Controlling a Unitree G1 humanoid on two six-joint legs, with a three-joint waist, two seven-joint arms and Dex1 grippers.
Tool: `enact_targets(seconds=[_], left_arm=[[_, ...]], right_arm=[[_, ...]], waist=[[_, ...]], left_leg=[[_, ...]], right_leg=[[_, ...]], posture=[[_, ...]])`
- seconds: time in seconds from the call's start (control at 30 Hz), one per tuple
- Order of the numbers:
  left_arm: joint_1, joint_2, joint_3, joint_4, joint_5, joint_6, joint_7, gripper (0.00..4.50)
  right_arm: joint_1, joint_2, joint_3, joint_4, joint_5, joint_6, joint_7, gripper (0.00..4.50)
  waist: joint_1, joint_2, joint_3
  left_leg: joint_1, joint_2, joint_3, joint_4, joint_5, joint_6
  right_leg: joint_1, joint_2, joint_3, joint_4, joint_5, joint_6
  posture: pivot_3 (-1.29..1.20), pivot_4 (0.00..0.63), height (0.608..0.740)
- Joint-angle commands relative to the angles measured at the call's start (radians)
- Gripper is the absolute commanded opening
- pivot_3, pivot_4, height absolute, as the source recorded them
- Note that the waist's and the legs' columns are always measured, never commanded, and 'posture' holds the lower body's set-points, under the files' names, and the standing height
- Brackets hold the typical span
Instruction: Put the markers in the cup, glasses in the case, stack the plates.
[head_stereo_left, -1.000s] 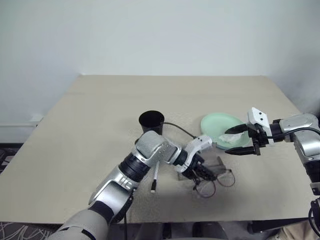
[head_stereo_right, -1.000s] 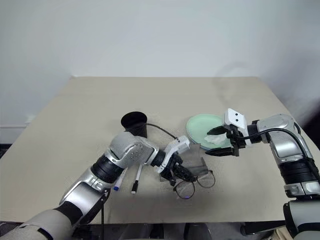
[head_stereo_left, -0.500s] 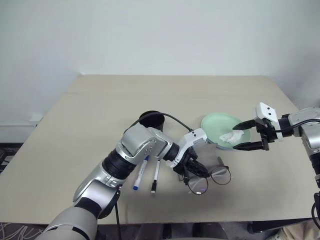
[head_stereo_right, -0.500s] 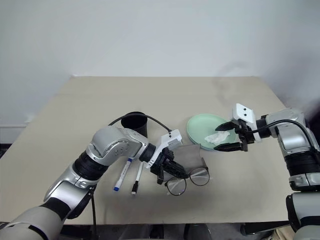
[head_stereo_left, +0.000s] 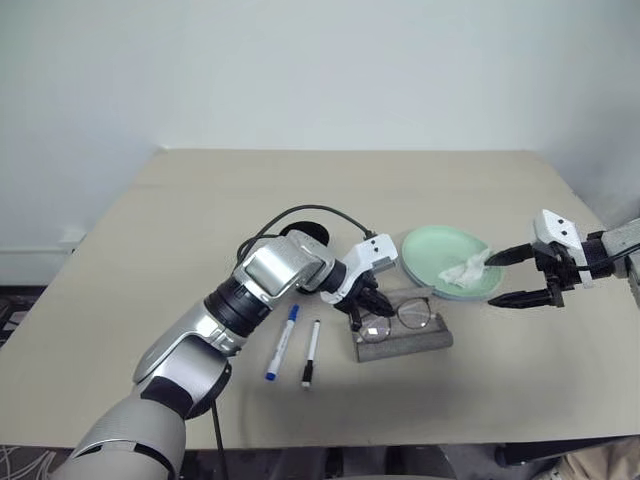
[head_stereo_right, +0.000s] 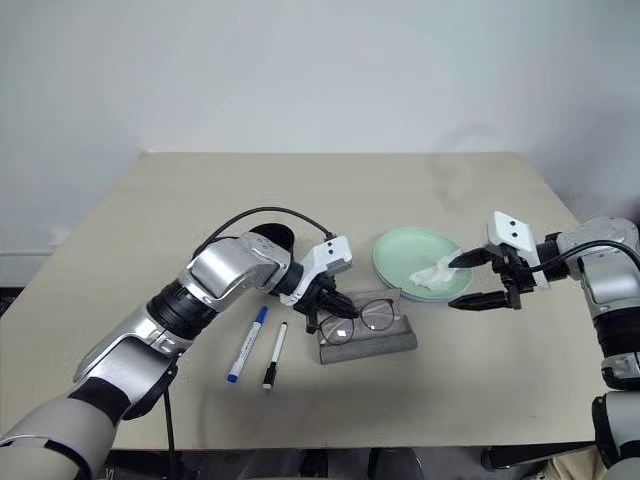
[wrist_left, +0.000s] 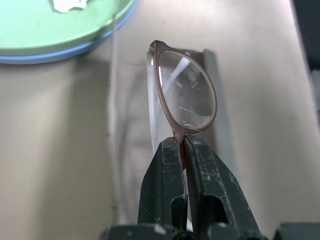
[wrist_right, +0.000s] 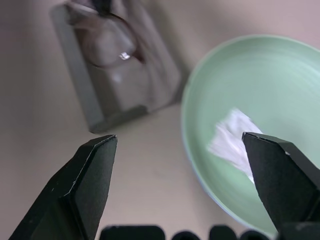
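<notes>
My left gripper (head_stereo_left: 358, 310) is shut on the rim of the glasses (head_stereo_left: 400, 314), pinching the reddish-brown frame (wrist_left: 181, 142) beside one lens. The glasses hang right over the grey case (head_stereo_left: 408, 342); I cannot tell whether they touch it. To the left of the case lie two markers, one blue-capped (head_stereo_left: 283, 340) and one black-capped (head_stereo_left: 311, 352). The black cup (head_stereo_left: 303, 234) stands behind my left arm, mostly hidden. The mint green plate (head_stereo_left: 438, 250) lies on a light blue plate whose rim (wrist_left: 65, 51) shows beneath it. My right gripper (head_stereo_left: 492, 281) stands open to the right of the plates.
A crumpled white tissue (head_stereo_left: 466, 269) lies in the green plate. A black cable (head_stereo_left: 300, 211) loops over my left arm near the cup. The table's front edge (head_stereo_left: 400, 440) runs close below the markers and case.
My left gripper carried the glasses from near the table's front up to over the case, and its arm swung left, uncovering the markers. My right gripper drew back to the right.
</notes>
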Motion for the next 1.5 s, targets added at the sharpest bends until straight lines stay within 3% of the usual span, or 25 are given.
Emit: enact_targets(seconds=[0.03, 0.6, 0.7, 0.93, 1.1, 1.23, 1.43, 1.5], left_arm=[[-0.028, -0.024, -0.009, 0.022, 0.052, -0.057, -0.021, 0.02], [0.019, -0.077, -0.042, -0.046, 0.102, 0.011, -0.059, 0.02], [0.018, -0.081, -0.03, -0.049, 0.094, 0.036, -0.057, 0.64], [-0.031, -0.114, 0.082, -0.051, 0.069, 0.069, -0.008, 3.05], [-0.078, -0.147, 0.219, -0.126, 0.012, 0.141, 0.046, 3.05], [-0.088, -0.168, 0.277, -0.084, 0.01, 0.149, 0.105, 2.1], [-0.052, -0.204, 0.279, 0.035, 0.06, 0.059, 0.207, 0.03], [-0.04, -0.223, 0.274, 0.065, 0.073, 0.039, 0.235, 0.03]], right_arm=[[0.018, -0.017, -0.046, -0.069, 0.041, 0.021, 0.004, 4.35], [0.052, 0.001, -0.047, -0.121, 0.054, 0.045, -0.03, 4.35], [0.047, 0.005, -0.044, -0.115, 0.051, 0.042, -0.033, 4.35], [0.043, 0.011, -0.041, -0.114, 0.048, 0.043, -0.034, 4.35], [0.035, 0.018, -0.034, -0.112, 0.043, 0.043, -0.033, 4.35], [0.019, 0.024, -0.029, -0.097, 0.038, 0.039, -0.03, 4.35], [-0.002, 0.03, -0.022, -0.083, 0.034, 0.035, -0.026, 4.35], [-0.006, 0.032, -0.02, -0.08, 0.033, 0.033, -0.025, 4.35]], waist=[[0.0, 0.0, 0.0], [0.0, 0.0, 0.0], [0.0, 0.0, 0.0], [0.0, 0.0, 0.0], [0.0, 0.0, 0.0], [0.0, 0.001, -0.001], [0.0, 0.001, -0.001], [0.001, 0.001, -0.001]], left_leg=[[-0.001, 0.0, 0.0, 0.0, 0.0, 0.0], [-0.01, 0.0, -0.003, 0.008, -0.002, 0.004], [-0.01, 0.0, -0.003, 0.008, -0.002, 0.004], [-0.011, -0.001, -0.003, 0.009, -0.002, 0.004], [-0.011, -0.001, -0.004, 0.01, -0.002, 0.005], [-0.011, -0.001, -0.004, 0.01, -0.002, 0.004], [-0.011, -0.001, -0.004, 0.011, -0.001, 0.005], [-0.011, -0.001, -0.004, 0.011, -0.001, 0.005]], right_leg=[[0.0, 0.0, 0.0, -0.002, 0.001, 0.001], [-0.002, 0.0, -0.003, -0.005, 0.004, 0.006], [-0.002, 0.0, -0.003, -0.005, 0.004, 0.006], [-0.002, 0.0, -0.003, -0.005, 0.005, 0.008], [-0.002, 0.0, -0.004, -0.005, 0.006, 0.009], [-0.001, 0.0, -0.004, -0.005, 0.006, 0.009], [-0.001, 0.001, -0.004, -0.004, 0.007, 0.01], [0.0, 0.001, -0.004, -0.004, 0.007, 0.011]], posture=[[0.0, 0.0, 0.7], [0.0, 0.0, 0.7], [0.0, 0.0, 0.7], [0.0, 0.0, 0.7], [0.0, 0.0, 0.7], [0.0, 0.0, 0.7], [0.0, 0.0, 0.7], [0.0, 0.0, 0.7]])
